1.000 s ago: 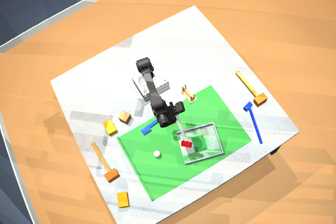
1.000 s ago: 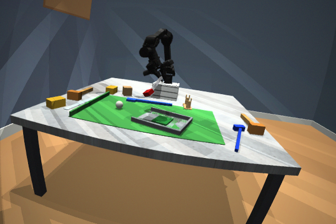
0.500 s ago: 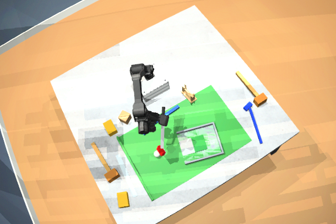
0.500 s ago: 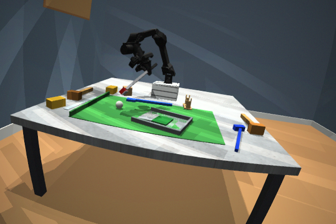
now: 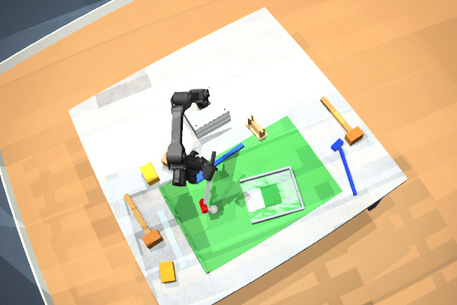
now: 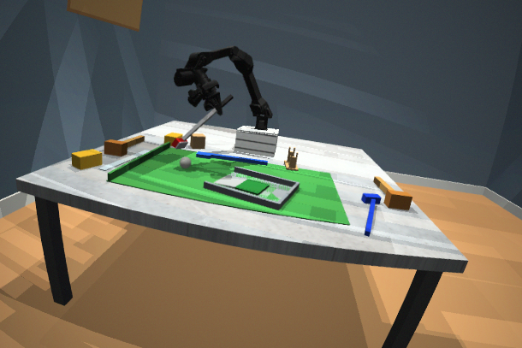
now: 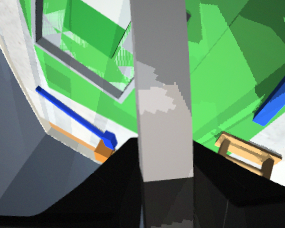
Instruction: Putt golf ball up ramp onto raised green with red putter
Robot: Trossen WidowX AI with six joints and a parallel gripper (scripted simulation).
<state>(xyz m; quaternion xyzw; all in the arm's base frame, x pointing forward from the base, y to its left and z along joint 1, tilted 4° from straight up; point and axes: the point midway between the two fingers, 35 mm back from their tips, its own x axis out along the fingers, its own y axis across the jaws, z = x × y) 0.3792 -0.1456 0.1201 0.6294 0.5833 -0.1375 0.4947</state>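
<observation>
My gripper (image 5: 210, 170) (image 6: 219, 109) (image 7: 156, 146) is shut on the dark grip of the red putter (image 5: 207, 192) (image 6: 198, 125) (image 7: 165, 95). The putter slants down through the air, its grey shaft crossing the wrist view. Its red head (image 5: 203, 206) (image 6: 179, 143) is raised above the mat, and in the top view appears just left of the golf ball. The grey-white golf ball (image 5: 213, 209) (image 6: 185, 162) rests on the mat. A pale ramp (image 5: 255, 201) leads to the raised green (image 5: 270, 195) (image 6: 252, 186) (image 7: 92, 25), inside a grey rail (image 5: 297, 188) (image 6: 246, 200) on three sides. The head is outside the wrist view.
A blue putter (image 5: 232, 152) (image 6: 233, 158) (image 7: 275, 102) lies on the mat's robot-side edge, near a wooden stand (image 5: 258, 130) (image 6: 291, 161) (image 7: 247, 148). A low green wall (image 6: 139, 162) borders the ball's end. Mallets, yellow blocks and another blue putter (image 5: 347, 169) (image 6: 370, 217) (image 7: 72, 114) lie around the mat.
</observation>
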